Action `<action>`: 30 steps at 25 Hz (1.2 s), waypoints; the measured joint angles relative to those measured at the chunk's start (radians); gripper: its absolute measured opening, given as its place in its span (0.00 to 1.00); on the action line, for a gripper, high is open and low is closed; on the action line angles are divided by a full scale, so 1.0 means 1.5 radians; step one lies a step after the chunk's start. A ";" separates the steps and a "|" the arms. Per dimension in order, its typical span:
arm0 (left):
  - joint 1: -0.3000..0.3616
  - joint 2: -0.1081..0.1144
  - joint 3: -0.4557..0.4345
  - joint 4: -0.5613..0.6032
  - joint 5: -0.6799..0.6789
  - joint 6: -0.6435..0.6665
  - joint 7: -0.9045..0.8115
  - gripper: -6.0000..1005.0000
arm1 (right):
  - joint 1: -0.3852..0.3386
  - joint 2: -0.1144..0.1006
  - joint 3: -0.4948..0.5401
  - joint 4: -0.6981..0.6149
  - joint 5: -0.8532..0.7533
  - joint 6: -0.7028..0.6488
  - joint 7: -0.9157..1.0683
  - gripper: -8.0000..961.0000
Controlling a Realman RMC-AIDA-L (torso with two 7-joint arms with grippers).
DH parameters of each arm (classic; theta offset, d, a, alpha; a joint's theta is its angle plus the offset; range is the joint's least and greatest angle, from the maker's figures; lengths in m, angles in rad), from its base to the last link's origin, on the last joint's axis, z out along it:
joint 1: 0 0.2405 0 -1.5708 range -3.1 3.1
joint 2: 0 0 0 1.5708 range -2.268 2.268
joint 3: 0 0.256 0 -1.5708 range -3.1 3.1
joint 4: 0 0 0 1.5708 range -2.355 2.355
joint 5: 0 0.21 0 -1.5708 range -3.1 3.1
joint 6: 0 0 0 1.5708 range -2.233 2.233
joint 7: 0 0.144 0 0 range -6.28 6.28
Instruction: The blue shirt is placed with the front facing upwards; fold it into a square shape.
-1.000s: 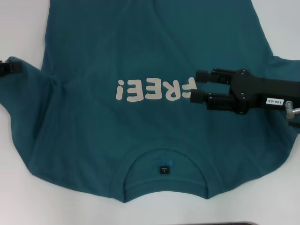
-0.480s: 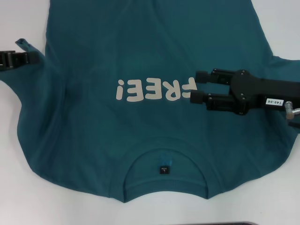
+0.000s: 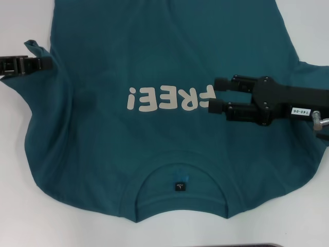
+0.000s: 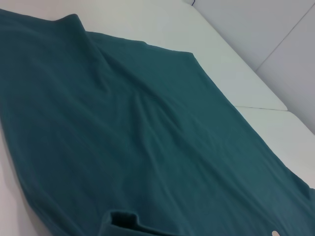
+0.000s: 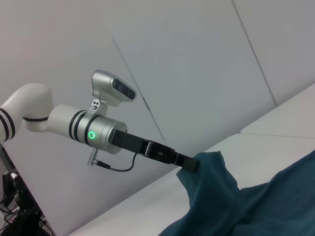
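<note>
At the shirt's left sleeve edge, you have the left claw (image 3: 43,64) clenched on a pinch of cloth, and your right wrist view shows the same claw (image 5: 193,164) holding that fabric lifted off the desk in a small peak. From there the blue shirt (image 3: 169,128) slopes down and spreads across the white desk (image 3: 20,216), front side up, with its off-white "FREE!" lettering (image 3: 169,98) reading upside down to you and sitting about mid-chest. Nearer to you than the lettering lies the ribbed collar (image 3: 181,167), curved around a small black neck label (image 3: 179,186). Just beside the "F" end of the lettering you will find the right claw (image 3: 216,94) hovering over the chest, its two black fingers (image 3: 234,81) parallel with a gap between them and nothing held, so it is released. Its dark arm runs away from the lettering toward the shirt's right sleeve. Your left wrist view shows only a broad stretch of the shirt (image 4: 138,147), softly wrinkled, with a folded-over hem edge close to the camera and bare desk (image 4: 162,24) beyond the cloth.
</note>
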 joint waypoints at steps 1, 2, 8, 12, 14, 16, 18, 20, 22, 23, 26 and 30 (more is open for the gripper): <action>0.000 0.000 0.000 0.000 -0.001 -0.001 0.000 0.01 | 0.000 0.000 0.000 0.000 0.000 0.000 0.000 0.80; 0.000 0.000 0.000 0.001 -0.002 -0.002 0.000 0.01 | 0.000 0.000 0.000 0.000 0.000 0.000 0.000 0.80; -0.008 -0.006 0.000 0.028 -0.003 -0.009 -0.003 0.02 | -0.001 0.000 0.000 0.000 0.000 0.000 0.000 0.80; -0.021 -0.006 0.000 0.059 -0.003 -0.009 -0.004 0.06 | -0.001 0.000 0.000 0.000 0.000 0.000 0.000 0.80; -0.026 -0.007 0.000 0.070 -0.003 -0.012 -0.004 0.15 | -0.001 0.000 0.000 0.000 0.000 0.000 0.000 0.80; -0.028 -0.009 0.000 0.073 -0.003 -0.016 -0.004 0.25 | 0.000 0.000 0.000 0.000 0.000 0.000 0.000 0.80; -0.031 -0.013 0.000 0.075 -0.003 -0.018 -0.003 0.30 | 0.000 0.000 0.000 0.000 0.000 0.000 0.000 0.80; -0.032 -0.014 0.000 0.075 -0.002 -0.018 -0.001 0.34 | 0.000 0.000 0.000 0.000 0.000 0.000 0.000 0.80; -0.030 -0.015 0.000 0.072 -0.001 -0.023 0.001 0.38 | 0.000 0.000 0.000 0.000 0.000 0.000 0.000 0.80; -0.030 -0.014 0.000 0.072 -0.001 -0.024 0.001 0.41 | 0.001 0.000 0.000 0.000 0.000 0.000 0.000 0.80; -0.021 -0.012 -0.003 0.068 0.000 -0.037 0.004 0.47 | 0.001 0.000 0.000 0.000 0.000 0.000 0.000 0.80; -0.003 -0.009 -0.002 0.067 0.003 -0.076 0.011 0.61 | 0.001 0.000 0.000 0.000 0.000 -0.002 0.000 0.80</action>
